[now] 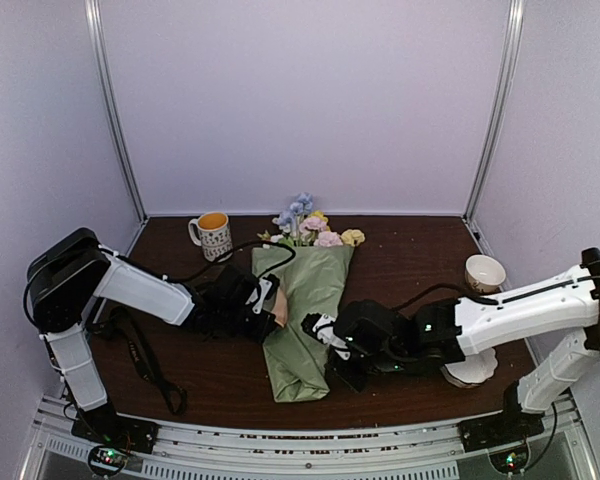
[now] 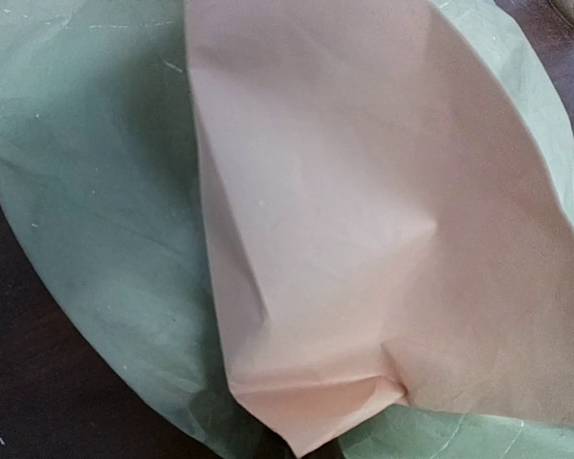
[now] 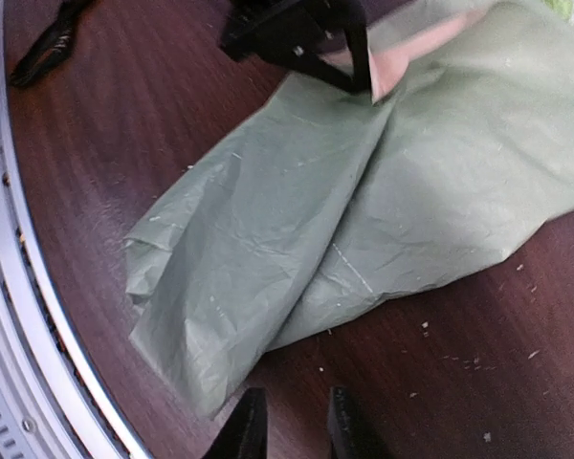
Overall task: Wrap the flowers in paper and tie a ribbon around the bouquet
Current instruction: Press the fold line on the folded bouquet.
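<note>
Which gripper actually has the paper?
The left gripper: it is shut on the peach flap of the paper. The right gripper sits by the paper's narrow end, jaws apart, holding nothing.

We see the bouquet [image 1: 300, 350] lying mid-table [image 1: 410, 250], its narrow end toward 6 o'clock and the flowers [image 1: 308, 225] sticking out at 12. A mug [image 1: 213, 236] stands at its 11 o'clock, and a cup [image 1: 485, 272] is well apart at 3. The ribbon [image 1: 145, 365] lies at 8 o'clock. The left gripper [image 1: 273, 305] pinches a fold of the paper [image 1: 315, 280] at 9 o'clock, while the right gripper [image 1: 315, 328] sits just beside the paper at 4.
</note>
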{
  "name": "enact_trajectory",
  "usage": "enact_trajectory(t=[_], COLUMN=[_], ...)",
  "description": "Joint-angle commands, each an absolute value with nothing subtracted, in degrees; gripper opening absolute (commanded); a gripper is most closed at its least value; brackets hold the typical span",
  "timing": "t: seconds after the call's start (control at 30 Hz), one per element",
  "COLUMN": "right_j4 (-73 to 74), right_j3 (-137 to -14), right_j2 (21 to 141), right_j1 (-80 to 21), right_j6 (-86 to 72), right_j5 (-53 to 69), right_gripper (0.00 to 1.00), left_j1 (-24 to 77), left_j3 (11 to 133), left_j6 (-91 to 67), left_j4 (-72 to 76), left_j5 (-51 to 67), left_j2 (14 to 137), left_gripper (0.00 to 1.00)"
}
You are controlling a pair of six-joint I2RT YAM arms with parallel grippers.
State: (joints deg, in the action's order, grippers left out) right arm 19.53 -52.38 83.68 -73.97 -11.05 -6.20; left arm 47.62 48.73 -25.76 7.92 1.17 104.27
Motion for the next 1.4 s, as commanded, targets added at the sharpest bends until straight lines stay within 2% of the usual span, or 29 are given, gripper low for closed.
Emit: enact_trajectory(t=[0.0, 0.13, 0.3, 0.37, 0.57, 0.7, 0.83, 0.9, 1.0, 1.07, 1.1, 1.17, 1.23, 1.27, 1.37], right_j4=[18.2, 17.6, 19.6, 21.3, 23.6, 24.5, 24.8, 24.8, 25.1, 25.3, 25.3, 25.4, 26.0, 26.5, 26.7], right_j3=[-57.3, -60.4, -61.9, -62.5, -62.7, -63.0, -63.4, -63.5, -63.9, -64.1, -64.1, -64.3, -64.9, -65.4, -65.7], right_j2=[92.9, 101.4, 106.7, 107.9, 106.9, 106.4, 106.3, 106.1, 106.1, 106.3, 106.3, 106.2, 105.9, 105.7, 103.5], right_j1=[-72.9, -72.9, -73.4, -73.8, -74.4, -74.4, -74.5, -74.6, -74.6, -74.7, -74.8, -74.8, -74.8, -74.7, -74.9], right_j6=[-12.3, -11.5, -10.5, -10.0, -9.7, -9.6, -9.8, -9.9, -9.9, -10.0, -10.0, -10.0, -9.7, -9.5, -8.5], right_j5=[-0.4, 3.0, 4.4, 2.8, -0.1, -0.4, 0.0, 0.2, 0.1, 0.1, 0.1, 0.1, 0.0, 0.0, 2.1], right_gripper=[0.19, 0.12, 0.09, 0.09, 0.09, 0.10, 0.11, 0.11, 0.11, 0.11, 0.11, 0.12, 0.13, 0.14, 0.17], left_j1=[46.9, 46.9, 46.9, 46.9, 46.5, 46.0, 46.0, 46.0, 46.0, 45.7, 45.4, 44.9, 44.9, 44.9, 44.2], left_j3=[47.6, 47.0, 45.9, 45.7, 44.7, 44.0, 42.7, 42.5, 41.1, 40.1, 40.0, 40.5, 40.8, 40.7, 40.5], left_j6=[-26.5, -26.4, -26.1, -25.9, -25.2, -25.1, -24.6, -23.7, -23.1, -23.5, -23.9, -24.2, -24.3, -24.7, -26.7], left_j4=[8.5, 9.2, 11.0, 11.2, 11.0, 9.8, 10.8, 11.0, 13.1, 14.8, 15.0, 15.3, 16.2, 16.7, 17.0], left_j5=[0.3, 0.6, 1.0, 0.9, 0.2, -0.4, -0.6, -0.4, 0.3, 0.5, 0.9, 2.4, 4.1, 4.7, 4.7], left_j2=[105.9, 105.2, 103.7, 102.7, 99.5, 99.4, 98.1, 97.4, 95.1, 93.9, 93.8, 95.0, 96.7, 97.5, 99.4], left_gripper=[0.00, 0.00, 0.00, 0.03, 0.22, 0.25, 0.48, 0.54, 0.59, 0.55, 0.49, 0.31, 0.08, 0.00, 0.00])
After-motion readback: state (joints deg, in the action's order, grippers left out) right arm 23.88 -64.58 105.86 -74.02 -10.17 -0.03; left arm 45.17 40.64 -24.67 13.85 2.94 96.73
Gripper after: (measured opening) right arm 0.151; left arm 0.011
